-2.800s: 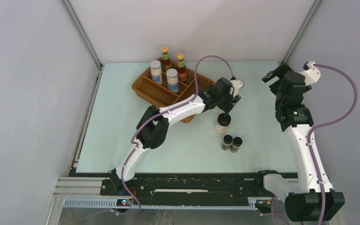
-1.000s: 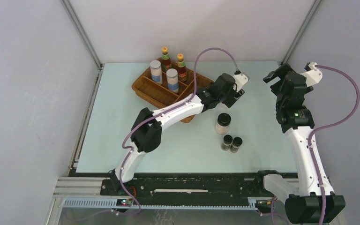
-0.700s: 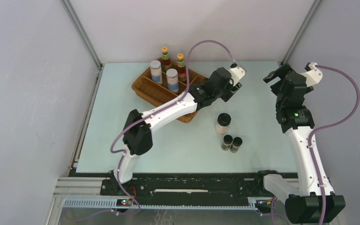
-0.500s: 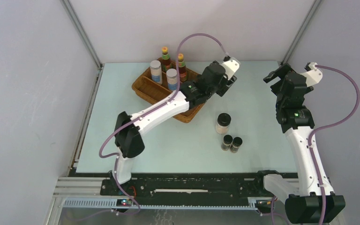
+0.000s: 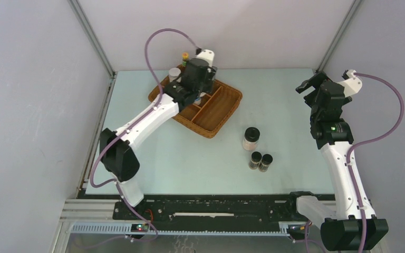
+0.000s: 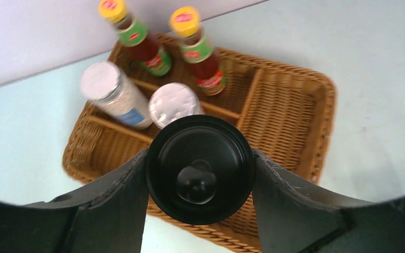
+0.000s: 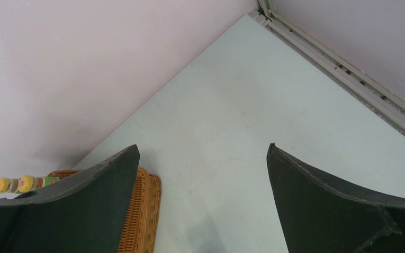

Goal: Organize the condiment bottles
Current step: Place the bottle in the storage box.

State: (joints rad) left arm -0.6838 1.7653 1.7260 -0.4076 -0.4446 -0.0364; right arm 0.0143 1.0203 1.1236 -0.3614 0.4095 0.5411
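Gently: my left fingers (image 6: 111, 211) grip the shaker (image 6: 200, 168) over the tray (image 6: 295, 121) near the far edge; I must lower it straight, clear of the jars (image 6: 175, 103). My right fingers (image 7: 84, 200) gape.

The left arm (image 5: 147, 113) reaches from its base at the lower left of the overhead view diagonally up to the upper middle. There the left gripper (image 6: 200, 182) points more level than down, its two fingers (image 6: 116, 203) pressed against either side of a black-capped shaker (image 6: 199, 158). The right arm (image 5: 343, 158) rises along the right side of that view, and the right gripper (image 7: 203, 153) at the upper right holds its fingers spread wide apart.
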